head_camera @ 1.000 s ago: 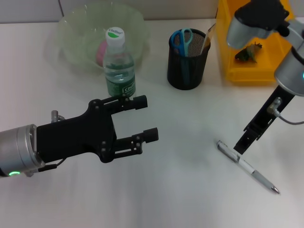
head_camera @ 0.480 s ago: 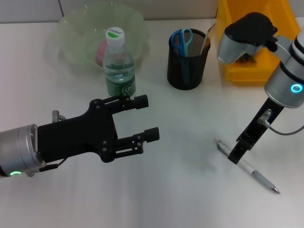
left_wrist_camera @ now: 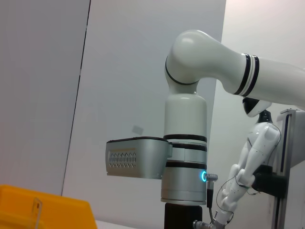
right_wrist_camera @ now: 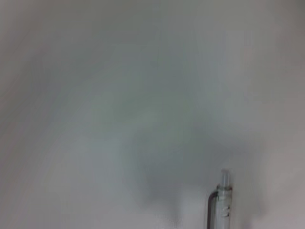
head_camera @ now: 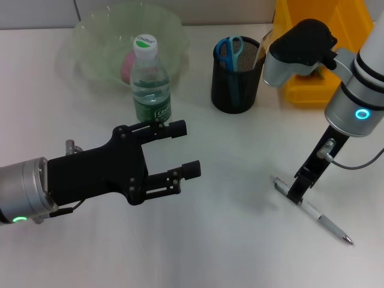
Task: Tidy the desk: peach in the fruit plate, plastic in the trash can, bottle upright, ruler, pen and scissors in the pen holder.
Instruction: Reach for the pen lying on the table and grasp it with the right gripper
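From the head camera, we see the right gripper (head_camera: pixel 294 193) down on the pen (head_camera: pixel 312 211) lying on the counter (head_camera: pixel 228 252); we cannot tell its fingers' state. The left gripper (head_camera: pixel 183 150) hovers, fingers apart. The right wrist camera shows the pen's (right_wrist_camera: pixel 219 205) clip end

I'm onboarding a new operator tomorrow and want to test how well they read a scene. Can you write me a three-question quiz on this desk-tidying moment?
1. True or false: the bottle stands upright with its cap on.
2. Which task item lies loose on the table? A) ruler B) pen C) peach
3. Fill in: the scissors already stand in the ____.

Key:
1. True. It stands in front of the fruit plate.
2. B. The right gripper is down at the pen's clip end; the left gripper hovers open near the bottle.
3. Pen holder.
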